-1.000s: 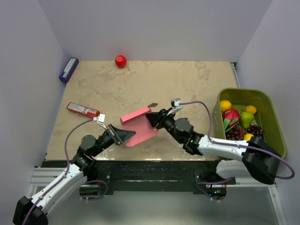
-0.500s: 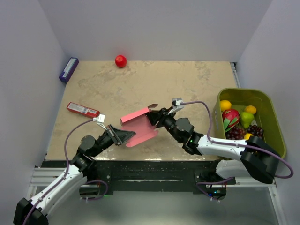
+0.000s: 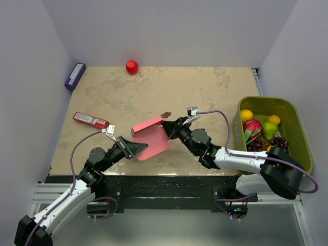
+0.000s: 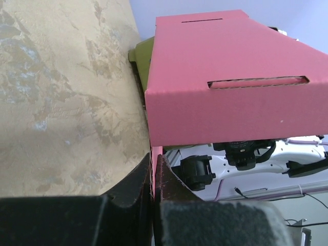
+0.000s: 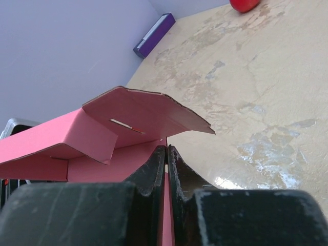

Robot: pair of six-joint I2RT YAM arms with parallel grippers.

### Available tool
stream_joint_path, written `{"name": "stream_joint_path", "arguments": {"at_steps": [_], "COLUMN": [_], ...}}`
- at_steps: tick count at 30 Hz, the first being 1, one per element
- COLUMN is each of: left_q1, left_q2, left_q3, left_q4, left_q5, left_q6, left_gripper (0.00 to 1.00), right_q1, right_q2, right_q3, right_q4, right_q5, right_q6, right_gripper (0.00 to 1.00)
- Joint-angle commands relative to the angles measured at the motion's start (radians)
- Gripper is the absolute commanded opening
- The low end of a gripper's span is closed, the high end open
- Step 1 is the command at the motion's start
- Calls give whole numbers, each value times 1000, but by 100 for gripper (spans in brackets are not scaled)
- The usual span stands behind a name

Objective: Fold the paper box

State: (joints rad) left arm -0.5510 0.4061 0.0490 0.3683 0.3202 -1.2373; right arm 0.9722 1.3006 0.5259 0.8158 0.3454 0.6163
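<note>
The pink paper box [image 3: 151, 137] is a partly folded card sheet held between both arms above the table's near middle. My left gripper [image 3: 134, 148] is shut on its near-left edge; the left wrist view shows the thin pink card [image 4: 225, 87] pinched between the fingers [image 4: 134, 192]. My right gripper [image 3: 168, 131] is shut on its right side; the right wrist view shows the card [image 5: 128, 125] pinched there, with a slotted flap folded up above the fingers [image 5: 180, 177]. A small brown-edged tab [image 3: 166, 114] sticks up at the far right corner.
A narrow red packet [image 3: 90, 120] lies at the left. A purple box [image 3: 75, 76] sits at the far left corner. A red ball [image 3: 132, 66] is at the back. A green bin [image 3: 303, 134] of fruit stands at the right.
The right gripper has closed on the box's right side. The left arm has hardly moved.
</note>
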Motion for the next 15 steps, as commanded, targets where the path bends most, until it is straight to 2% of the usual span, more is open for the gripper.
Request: {"name": "stream_joint_path", "arguments": {"at_steps": [1, 8, 15], "left_q1": [-4, -4, -7], "left_q2": [28, 97, 96], "left_q3": [-83, -86, -93], "left_q4": [47, 116, 126], "left_q5": [10, 14, 7], "left_q6": [15, 13, 6], "left_gripper": [0, 0, 0], "right_q1": [14, 89, 146], "right_q2": [25, 75, 115], "right_q3": [13, 57, 85], "right_q4": [78, 54, 20], "right_q5": [-9, 36, 109], "right_q6": [-32, -84, -112], "right_gripper": [5, 6, 7]}}
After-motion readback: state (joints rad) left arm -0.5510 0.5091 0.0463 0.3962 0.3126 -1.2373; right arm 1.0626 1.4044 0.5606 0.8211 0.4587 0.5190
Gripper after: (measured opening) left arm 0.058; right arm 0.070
